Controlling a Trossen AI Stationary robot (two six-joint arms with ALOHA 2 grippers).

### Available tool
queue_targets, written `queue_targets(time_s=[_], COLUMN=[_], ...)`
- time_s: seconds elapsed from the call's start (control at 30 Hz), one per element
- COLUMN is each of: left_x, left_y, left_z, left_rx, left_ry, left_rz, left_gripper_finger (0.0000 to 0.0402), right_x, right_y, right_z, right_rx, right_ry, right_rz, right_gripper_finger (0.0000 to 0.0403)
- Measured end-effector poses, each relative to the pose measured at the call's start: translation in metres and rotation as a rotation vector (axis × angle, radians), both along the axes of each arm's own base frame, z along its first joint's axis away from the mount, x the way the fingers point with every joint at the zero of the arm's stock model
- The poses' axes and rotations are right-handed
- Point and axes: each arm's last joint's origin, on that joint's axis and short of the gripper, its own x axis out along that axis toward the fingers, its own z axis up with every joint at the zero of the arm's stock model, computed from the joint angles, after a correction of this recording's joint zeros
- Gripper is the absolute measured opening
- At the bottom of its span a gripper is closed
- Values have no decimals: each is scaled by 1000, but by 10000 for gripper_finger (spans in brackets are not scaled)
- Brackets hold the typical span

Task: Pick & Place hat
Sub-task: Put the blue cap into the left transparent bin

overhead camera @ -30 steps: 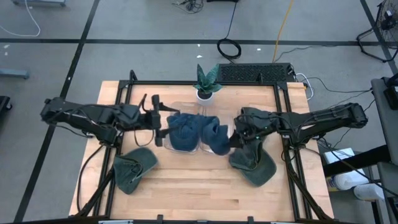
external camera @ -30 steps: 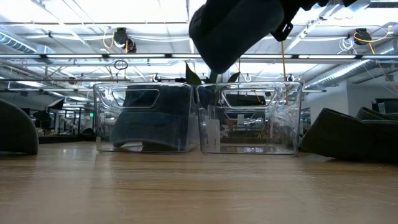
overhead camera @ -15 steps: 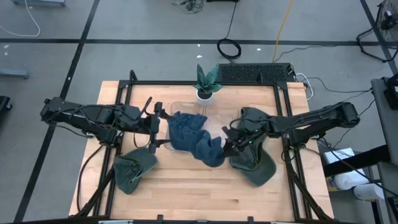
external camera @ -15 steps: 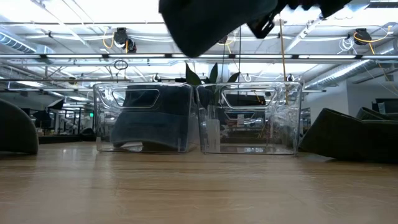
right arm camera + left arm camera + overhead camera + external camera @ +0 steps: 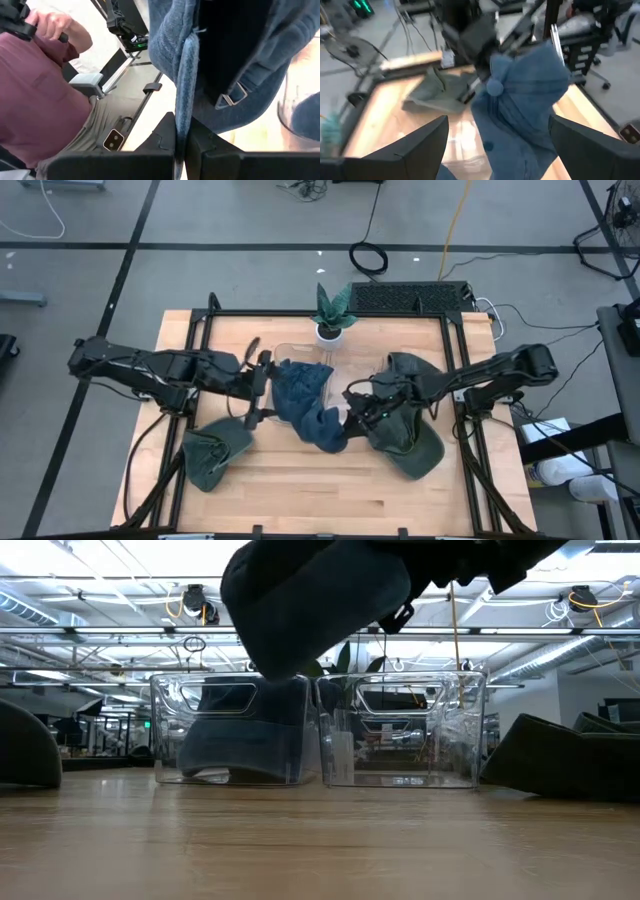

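Blue hat [image 5: 325,423] hangs above the worktop [image 5: 300,490], clamped in the closed right pincer [image 5: 352,412], just in front of 2 clear bins [image 5: 320,730]. Left pincer [image 5: 255,393] stands wide, holding nothing. Carry step; next, the left pincer reaches in to the hat while the right still holds it.

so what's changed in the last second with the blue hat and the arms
The right end effector, shut on the blue hat, has carried it away from above the clear bins, leftward and toward the table's front edge. The left end effector has opened wider and edged toward the hat. The two green hats, the potted plant and the other blue hat in the bins stayed put.
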Motion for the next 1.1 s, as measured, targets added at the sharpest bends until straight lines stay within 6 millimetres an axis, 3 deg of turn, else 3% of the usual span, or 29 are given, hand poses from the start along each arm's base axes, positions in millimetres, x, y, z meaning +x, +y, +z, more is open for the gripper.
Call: queue_targets(time_s=[0.33, 0.5, 0.77, 0.93, 1.1], left_x=[27, 35, 45, 41, 36], left_y=[-3, -9, -11, -12, -15], left_z=[-25, -31, -39, -30, -29], left_rx=[-43, -135, -159, -191, -266], left_ry=[100, 124, 134, 89, 125], left_rz=[-70, -189, -194, -238, -325], left_gripper_finger=[349, 349, 342, 283, 175], right_x=[5, 5, 5, 5, 7], right_y=[13, 14, 14, 12, 4], right_z=[11, 11, 11, 9, 8], right_rx=[-8, -10, -24, -34, -28], right_ry=[-44, -46, -54, -34, -22], right_rz=[67, 70, 73, 42, -11], right_gripper_finger=[0, 0, 0, 0, 0])
